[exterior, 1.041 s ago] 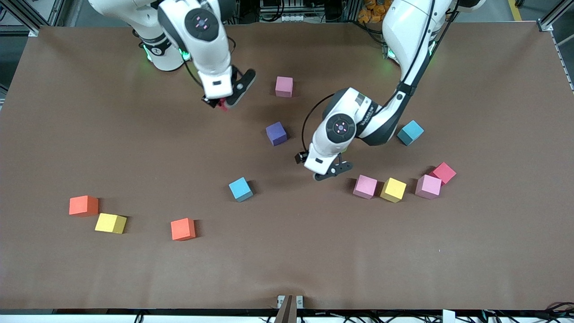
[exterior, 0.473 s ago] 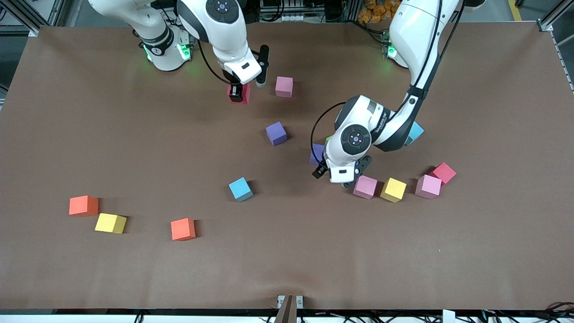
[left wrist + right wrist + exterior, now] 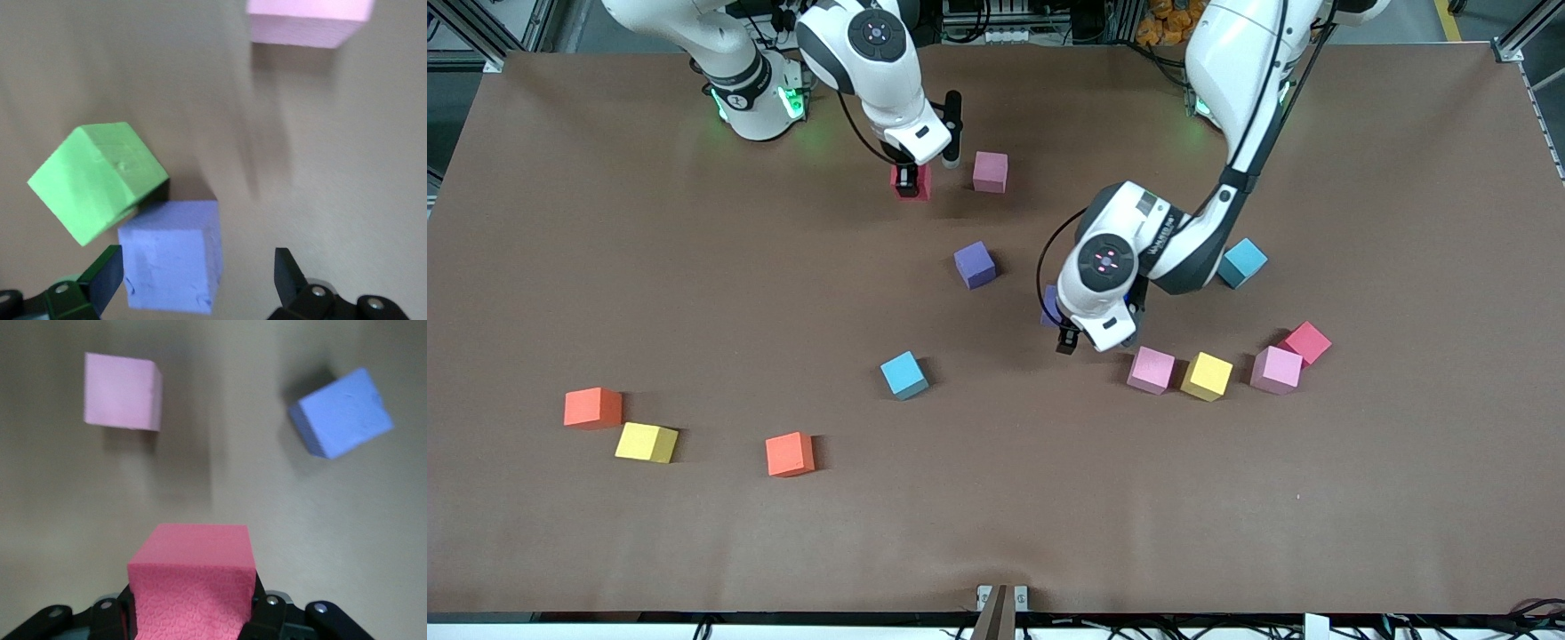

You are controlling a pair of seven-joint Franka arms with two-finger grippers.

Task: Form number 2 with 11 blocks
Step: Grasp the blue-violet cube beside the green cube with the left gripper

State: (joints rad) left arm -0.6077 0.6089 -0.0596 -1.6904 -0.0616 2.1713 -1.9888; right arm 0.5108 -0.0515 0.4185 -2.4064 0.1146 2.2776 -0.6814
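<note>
Right pincer (image 3: 193, 613) clamps red block (image 3: 193, 577); left pincer (image 3: 200, 283) straddles purple block (image 3: 172, 253).

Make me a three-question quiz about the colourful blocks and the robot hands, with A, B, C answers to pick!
1. Where is the green block?
A. touching a purple block
B. on top of a yellow block
C. in the right gripper

2. What colour is the block in the right gripper?
A. light blue
B. red
C. orange

3. How is the left gripper?
A. shut on a pink block
B. shut on nothing
C. open over the purple block

Answers:
1 A, the left wrist view shows green and purple meeting at a corner.
2 B, the red block sits clamped between the fingers, beside a pink block.
3 C, its fingers stand apart on either side of the purple block, not gripping it.
</note>
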